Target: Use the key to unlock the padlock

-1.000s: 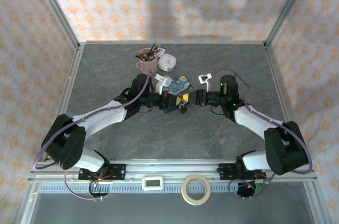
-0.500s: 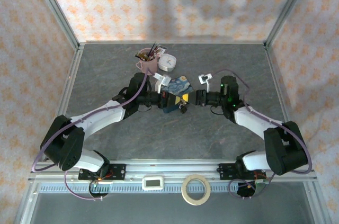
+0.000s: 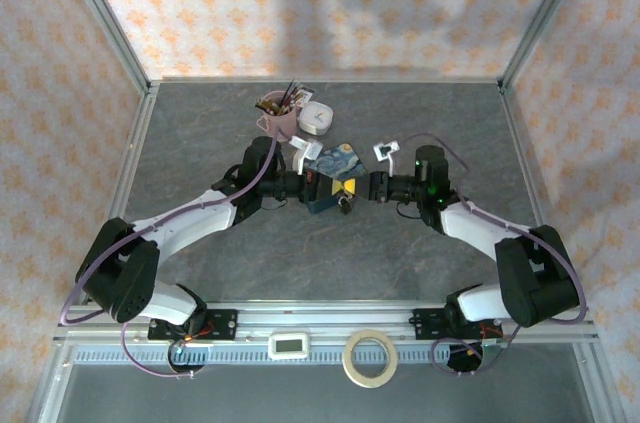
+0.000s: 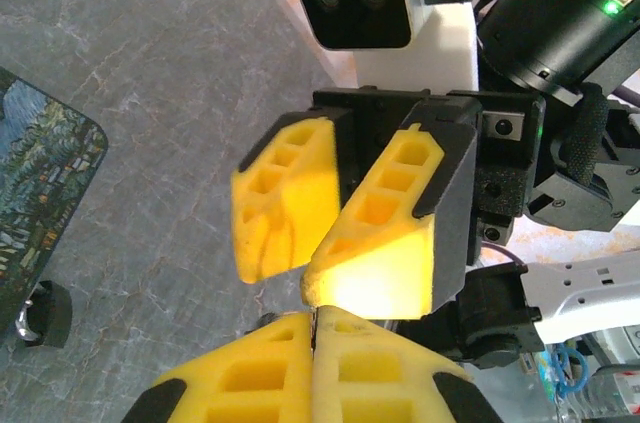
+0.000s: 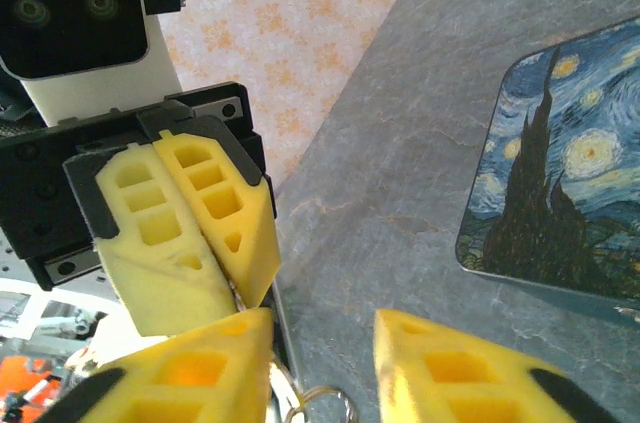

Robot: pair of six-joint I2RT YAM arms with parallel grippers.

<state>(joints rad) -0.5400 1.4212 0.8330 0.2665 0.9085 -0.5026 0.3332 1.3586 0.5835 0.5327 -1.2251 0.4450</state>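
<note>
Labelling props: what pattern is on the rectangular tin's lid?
A blue-and-yellow Starry Night painting print covers the tin, clearest in the right wrist view.

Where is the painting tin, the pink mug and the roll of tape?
painting tin (image 3: 338,168): top camera, on its blue lid.
pink mug (image 3: 279,125): top camera, on its side wall.
roll of tape (image 3: 348,358): top camera, on the left side of its ring.

Grey stone-look tabletop (image 3: 330,253); peach-patterned walls (image 3: 330,3) — aluminium frame (image 3: 105,28) edging.
</note>
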